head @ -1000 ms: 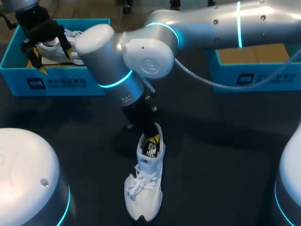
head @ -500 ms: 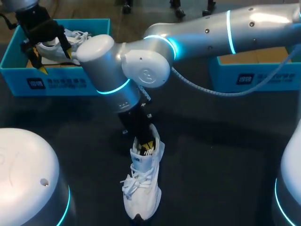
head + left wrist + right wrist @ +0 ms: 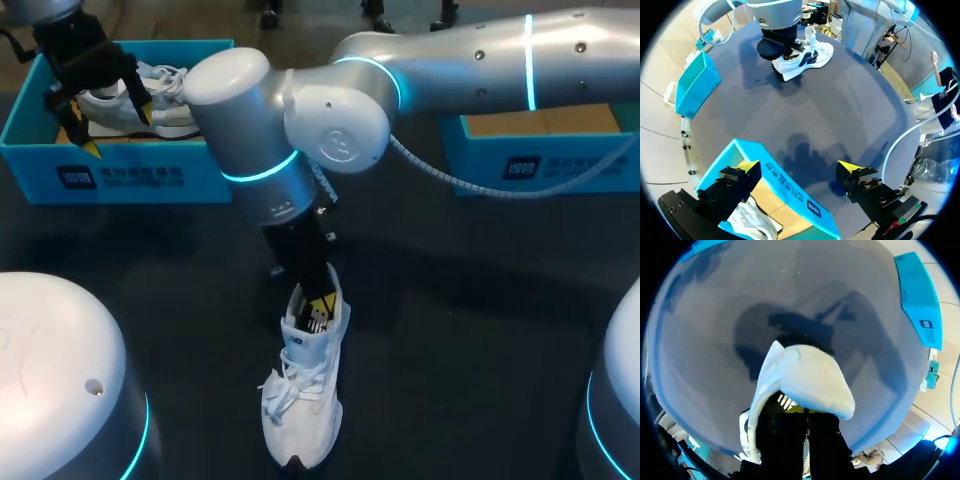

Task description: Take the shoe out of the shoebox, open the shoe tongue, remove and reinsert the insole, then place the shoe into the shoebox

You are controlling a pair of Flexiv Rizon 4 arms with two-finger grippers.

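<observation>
Two white shoes, two blue shoeboxes. One shoe (image 3: 303, 395) lies mid-table (image 3: 450, 350), toe toward the robot. The right gripper (image 3: 320, 305) reaches down into its opening, fingers close together. The second shoe (image 3: 150, 95) lies in the left shoebox (image 3: 120, 180). The left gripper (image 3: 799, 170) hangs above this box, fingers spread across its front wall. The right shoebox (image 3: 540, 165) stands well apart.

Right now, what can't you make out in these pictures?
Insole: head view, hidden inside the shoe, behind the right end effector.
Right end effector's grip: right wrist view, buried in the shoe's opening.
Other shoe in the box: head view, partly behind the left end effector.
</observation>
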